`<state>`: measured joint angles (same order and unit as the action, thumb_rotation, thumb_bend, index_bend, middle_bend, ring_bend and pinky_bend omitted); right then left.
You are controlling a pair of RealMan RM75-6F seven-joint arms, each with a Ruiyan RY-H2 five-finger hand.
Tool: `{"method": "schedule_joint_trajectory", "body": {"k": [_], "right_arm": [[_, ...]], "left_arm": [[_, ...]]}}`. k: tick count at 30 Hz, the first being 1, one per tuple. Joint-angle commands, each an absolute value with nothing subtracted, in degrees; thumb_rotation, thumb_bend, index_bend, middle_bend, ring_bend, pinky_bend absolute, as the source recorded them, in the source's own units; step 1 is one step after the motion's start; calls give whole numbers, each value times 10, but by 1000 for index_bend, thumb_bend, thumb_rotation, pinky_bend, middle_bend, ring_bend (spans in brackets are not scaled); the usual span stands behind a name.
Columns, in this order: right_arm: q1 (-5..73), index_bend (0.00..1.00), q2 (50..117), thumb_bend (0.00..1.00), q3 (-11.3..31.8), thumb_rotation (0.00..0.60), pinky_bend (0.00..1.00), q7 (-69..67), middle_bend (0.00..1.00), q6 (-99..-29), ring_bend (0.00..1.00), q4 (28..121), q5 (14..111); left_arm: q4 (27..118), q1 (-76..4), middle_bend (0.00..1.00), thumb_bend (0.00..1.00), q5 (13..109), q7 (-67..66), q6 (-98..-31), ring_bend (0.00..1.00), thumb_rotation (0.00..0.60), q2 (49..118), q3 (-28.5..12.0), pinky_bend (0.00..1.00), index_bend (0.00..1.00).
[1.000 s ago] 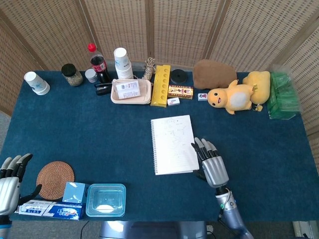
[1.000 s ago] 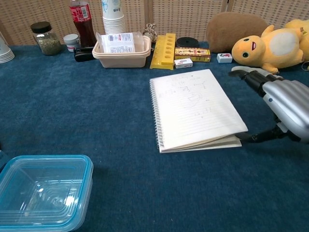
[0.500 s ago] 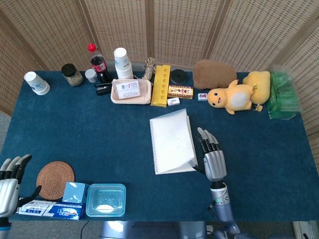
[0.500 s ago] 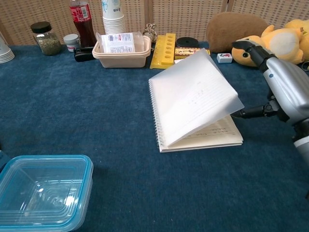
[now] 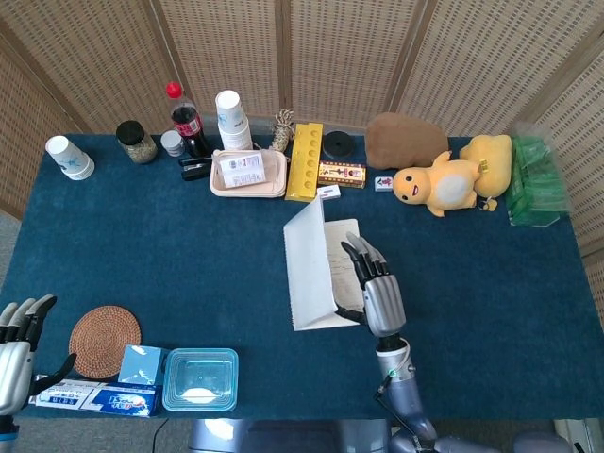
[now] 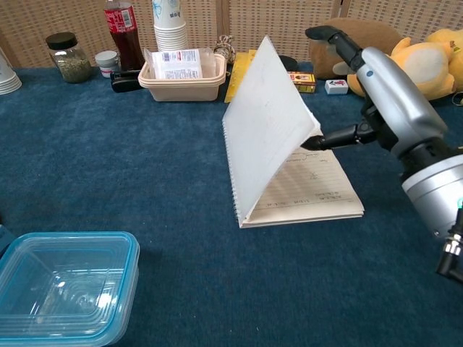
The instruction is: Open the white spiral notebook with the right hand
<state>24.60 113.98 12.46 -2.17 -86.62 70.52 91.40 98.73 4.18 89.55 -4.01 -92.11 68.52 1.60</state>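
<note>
- Broadly, the blue table (image 5: 189,255) is being occupied near its middle by the white spiral notebook (image 5: 313,274), which is lying with its long axis running from the near edge toward the far screen and its spiral binding along the left side.
- Its translucent cover (image 6: 264,123) is being held lifted, hinged at the spiral and standing steeply, nearly upright, with its free edge pointing up and away; the lined pages (image 6: 307,188) beneath are being left flat and exposed.
- The right hand (image 5: 375,288) is being held over the right half of the notebook, fingers extended toward the far side; its thumb (image 6: 333,137) is being pressed against the underside of the raised cover, so the cover is being propped rather than clasped.
- The left hand (image 5: 17,344) is being kept at the near left corner, well apart from the notebook, with fingers spread and nothing in them.
- Nearby, a clear blue-rimmed container (image 6: 65,285) is being left on the near left part of the table.
</note>
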Motion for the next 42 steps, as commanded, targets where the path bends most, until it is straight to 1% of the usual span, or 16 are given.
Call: {"method": "schedule_joint_trajectory", "body": {"k": [1, 15, 20, 25, 30, 34, 42], "right_arm": [[259, 89, 1117, 158, 130, 600, 173, 9, 107, -831, 104, 778, 895], [287, 73, 1123, 157, 118, 600, 181, 102, 97, -750, 95, 908, 848], [297, 66, 1131, 155, 111, 600, 188, 133, 93, -717, 94, 939, 820], [304, 61, 1142, 156, 108, 600, 199, 150, 93, -697, 95, 947, 802], [304, 61, 1138, 156, 112, 600, 199, 155, 93, -699, 94, 947, 797], [297, 62, 1121, 156, 116, 600, 199, 155, 93, -708, 94, 955, 795], [267, 62, 1058, 157, 107, 600, 199, 145, 93, -745, 95, 963, 806]], "left_arm": [[985, 42, 138, 236, 896, -37, -922, 82, 600, 687, 16, 0, 154], [962, 51, 138, 236, 899, -5, -931, 82, 600, 690, 20, 0, 154], [950, 57, 138, 236, 899, 11, -937, 82, 600, 690, 22, 0, 154], [942, 63, 138, 235, 897, 20, -941, 81, 600, 690, 24, 0, 154], [939, 66, 138, 235, 896, 23, -944, 81, 600, 687, 23, 0, 153], [940, 65, 138, 235, 896, 19, -942, 81, 600, 685, 22, 0, 154], [952, 58, 138, 235, 896, -5, -926, 81, 600, 682, 23, 0, 162]]}}
